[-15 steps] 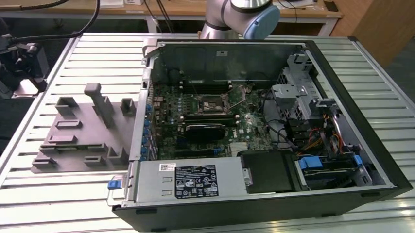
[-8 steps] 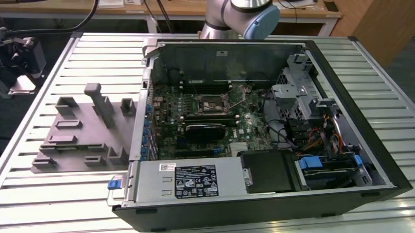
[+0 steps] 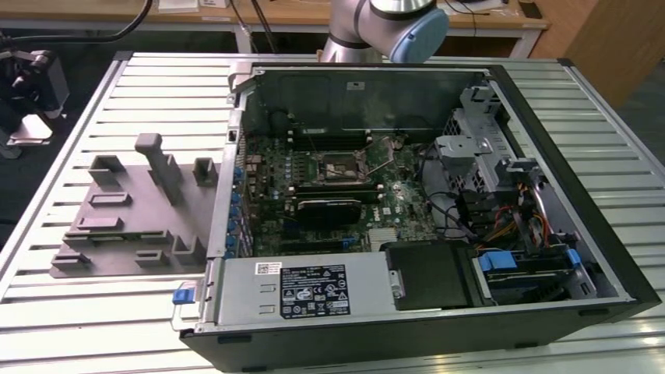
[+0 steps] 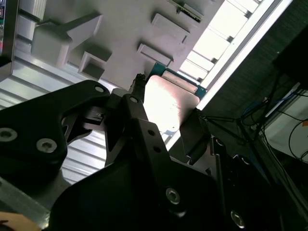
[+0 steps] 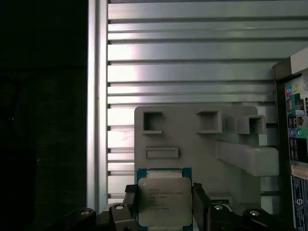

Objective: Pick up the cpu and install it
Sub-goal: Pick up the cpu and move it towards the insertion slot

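Closest in, the gripper [image 5: 164, 206] has its black fingers [image 5: 129, 204] pinching the cpu [image 5: 163, 199] by two opposite edges. The silver-grey metal top faces the camera in the first wrist view, with a thin green rim showing along the far edge. In the second wrist view the same cpu [image 4: 168, 103] shows as a bright plate between the dark fingers [image 4: 192, 137] of the gripper [image 4: 166, 118]. Beyond the chip lies a grey moulded fixture [image 5: 192, 144] with shallow rectangular pockets and raised blocks, resting on the slatted metal desk [image 5: 192, 57]. The edge of the open computer case [image 5: 296, 144] stands just beside the fixture. In the exterior view the fixture [image 3: 124, 218] sits at nine o'clock of the case [image 3: 582, 257] on the desk [image 3: 62, 304]. The black-framed socket [image 3: 341, 167] lies on the green motherboard [image 3: 395, 202] inside the case. The arm [image 3: 385, 23] rises at twelve o'clock, behind the case.
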Controlling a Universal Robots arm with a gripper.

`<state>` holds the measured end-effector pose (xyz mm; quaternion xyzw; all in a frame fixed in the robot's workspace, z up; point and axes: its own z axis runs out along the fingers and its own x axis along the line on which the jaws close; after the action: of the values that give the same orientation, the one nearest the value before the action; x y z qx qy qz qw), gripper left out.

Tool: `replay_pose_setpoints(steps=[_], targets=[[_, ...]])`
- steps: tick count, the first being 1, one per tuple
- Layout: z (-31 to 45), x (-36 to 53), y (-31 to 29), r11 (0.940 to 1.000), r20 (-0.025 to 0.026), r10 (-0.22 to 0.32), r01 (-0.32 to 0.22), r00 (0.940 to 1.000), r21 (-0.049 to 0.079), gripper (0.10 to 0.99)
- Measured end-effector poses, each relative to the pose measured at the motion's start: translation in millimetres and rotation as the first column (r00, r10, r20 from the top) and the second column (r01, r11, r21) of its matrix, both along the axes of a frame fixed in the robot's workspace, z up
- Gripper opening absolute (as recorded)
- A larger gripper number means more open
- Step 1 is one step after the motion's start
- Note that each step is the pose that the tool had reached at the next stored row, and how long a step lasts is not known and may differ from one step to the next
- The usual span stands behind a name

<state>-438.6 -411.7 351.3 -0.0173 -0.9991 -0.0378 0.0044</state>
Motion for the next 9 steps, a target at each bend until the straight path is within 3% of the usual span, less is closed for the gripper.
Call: replay_pose_setpoints(steps=[9], targets=[[12.3, 0.0, 1.0, 1.0000, 0.0001, 0.000, 0.000, 1.0000, 0.000, 0.541]])
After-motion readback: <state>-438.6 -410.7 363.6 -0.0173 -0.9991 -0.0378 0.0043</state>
